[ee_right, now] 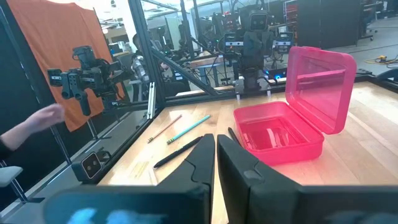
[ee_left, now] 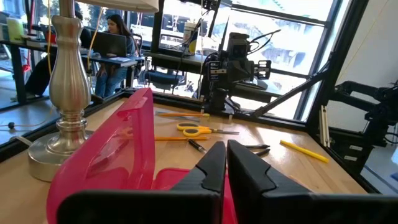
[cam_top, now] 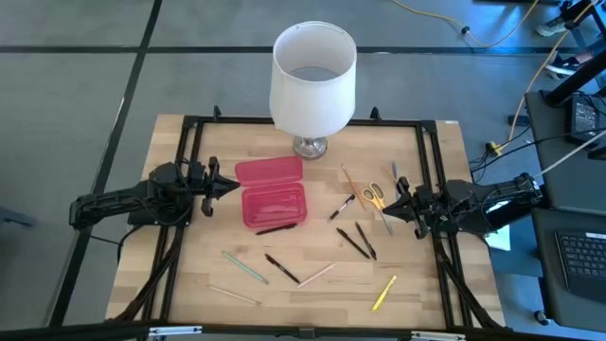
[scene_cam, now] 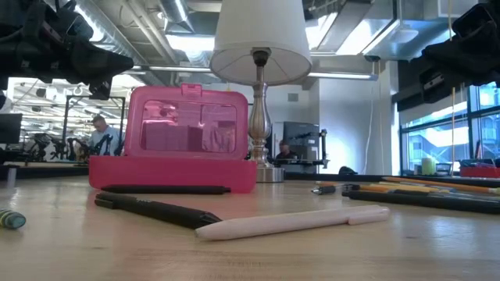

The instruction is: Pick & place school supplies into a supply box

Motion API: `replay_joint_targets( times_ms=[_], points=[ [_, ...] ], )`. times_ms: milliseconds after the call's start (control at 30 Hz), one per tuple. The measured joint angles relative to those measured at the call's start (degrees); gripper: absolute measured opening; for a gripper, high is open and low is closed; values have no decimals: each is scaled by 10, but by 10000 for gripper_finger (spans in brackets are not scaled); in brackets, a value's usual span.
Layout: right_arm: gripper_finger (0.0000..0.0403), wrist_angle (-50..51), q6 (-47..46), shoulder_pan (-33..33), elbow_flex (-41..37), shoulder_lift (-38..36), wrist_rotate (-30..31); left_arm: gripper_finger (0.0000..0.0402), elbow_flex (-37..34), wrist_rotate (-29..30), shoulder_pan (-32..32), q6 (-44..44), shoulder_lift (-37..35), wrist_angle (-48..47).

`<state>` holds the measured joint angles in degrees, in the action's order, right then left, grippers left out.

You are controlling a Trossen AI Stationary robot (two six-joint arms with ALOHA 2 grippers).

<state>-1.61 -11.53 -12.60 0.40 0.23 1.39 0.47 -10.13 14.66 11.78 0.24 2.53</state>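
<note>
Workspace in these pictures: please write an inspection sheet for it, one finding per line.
Surface: wooden table, inside a black frame.
Job's things: supply box open, lid up; pens and pencils scattered; scissors near the right hand.
Clutter: lamp at the far edge.
Grippers: left hand beside the box, shut; right hand near the scissors, shut; both hold nothing.
Cables: yellow cable on the floor.
Surroundings: people at desks behind.

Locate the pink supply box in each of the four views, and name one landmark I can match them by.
High view: supply box at table centre, lid open.
Low view: supply box left of centre, lid upright.
Left wrist view: supply box close, lower left.
Right wrist view: supply box right of centre, lid raised.
Shared landmark: the lamp behind the box shows in the high, low and left wrist views, not the right wrist view.
</note>
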Motion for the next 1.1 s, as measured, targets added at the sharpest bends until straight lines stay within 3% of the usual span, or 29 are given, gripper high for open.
replay_joint_targets(
  times_ms=[1100],
  points=[
    [23, 0, 0, 0, 0, 0, 0, 13, 0, 0, 0, 0, 0, 0]
  ],
)
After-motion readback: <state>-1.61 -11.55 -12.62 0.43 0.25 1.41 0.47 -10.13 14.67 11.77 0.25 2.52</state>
